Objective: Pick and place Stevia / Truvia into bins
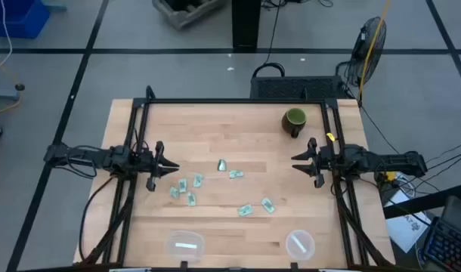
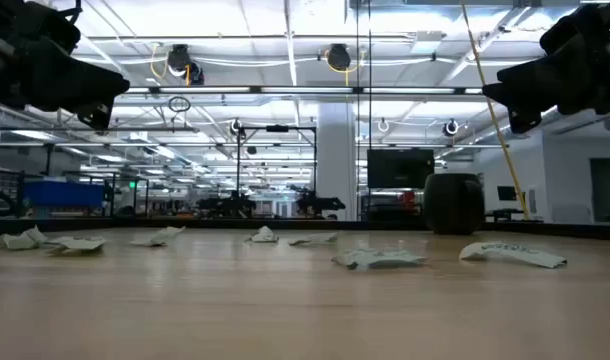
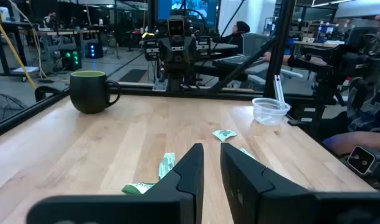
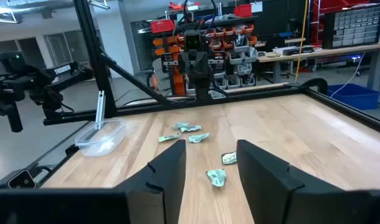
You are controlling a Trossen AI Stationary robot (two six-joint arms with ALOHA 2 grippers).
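Note:
Several pale green and white Stevia sachets [image 1: 198,180] lie flat and scattered on the middle of the wooden table; the right wrist view shows one sachet [image 4: 216,177] just ahead of the fingers. Near the table's near edge stand a rounded-rectangular clear bin [image 1: 185,244] and a round clear bin [image 1: 299,243], each with a pale piece inside. My left gripper [image 1: 172,168] hovers at the table's left side, open by a narrow gap [image 3: 210,149], left of the sachets. My right gripper [image 1: 295,161] hovers at the right side, open [image 4: 211,149], facing the sachets.
A dark green mug [image 1: 294,121] stands near the table's far right corner, just beyond the right gripper. A black frame [image 1: 230,101] runs along the table's far edge and both sides. Bare wood lies between the sachets and the bins. A person's sleeve [image 3: 358,124] shows beyond the table.

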